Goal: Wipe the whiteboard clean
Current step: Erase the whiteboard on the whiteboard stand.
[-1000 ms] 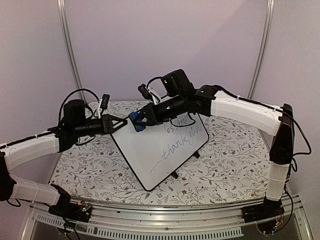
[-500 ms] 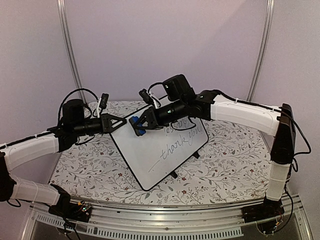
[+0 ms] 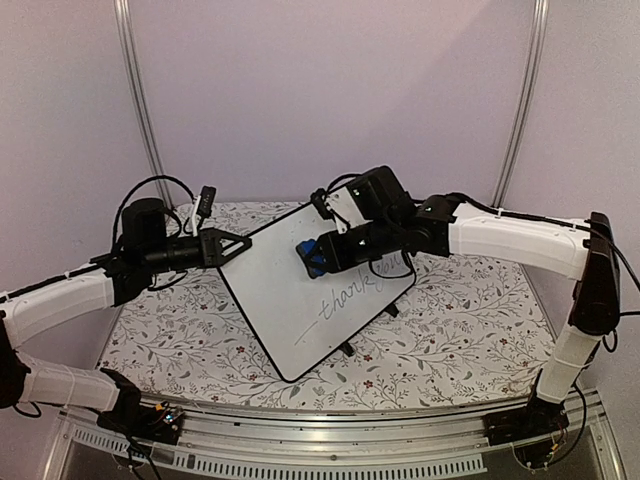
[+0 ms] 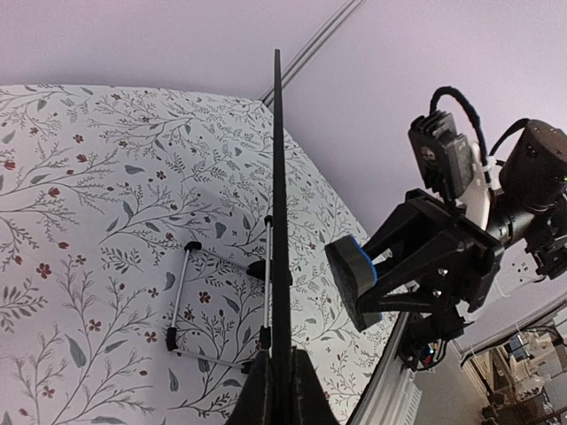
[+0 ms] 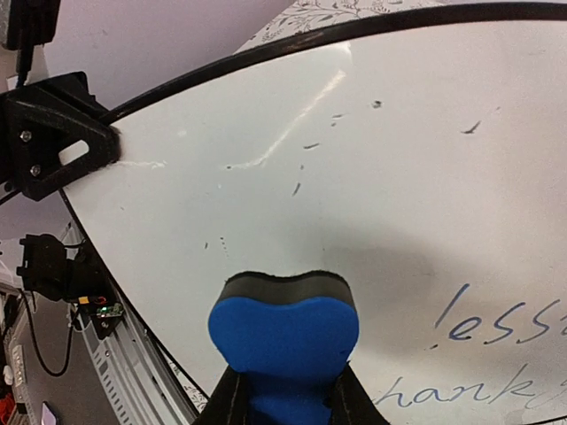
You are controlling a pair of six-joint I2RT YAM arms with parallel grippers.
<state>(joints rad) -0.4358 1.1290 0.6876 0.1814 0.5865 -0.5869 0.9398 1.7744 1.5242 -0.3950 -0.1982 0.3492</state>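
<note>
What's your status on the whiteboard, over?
Left gripper shut on whiteboard edge. Right gripper shut on eraser, just off the board face. Writing left to wipe. Nothing in the way.

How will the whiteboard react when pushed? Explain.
Probably stiff: the whiteboard shows a straight edge. Could tip on its thin stand; the left claw pinching its edge should steady it. Its glossy face looks slippery under the eraser.

There is one whiteboard [image 3: 290,310] on two black feet [image 3: 348,350] bearing two lines of handwriting [image 3: 345,300], one blue eraser [image 3: 311,259], one flower-patterned desk [image 3: 460,320], and two pincers, a left pincer [image 3: 243,246] and a right pincer [image 3: 318,256].
</note>
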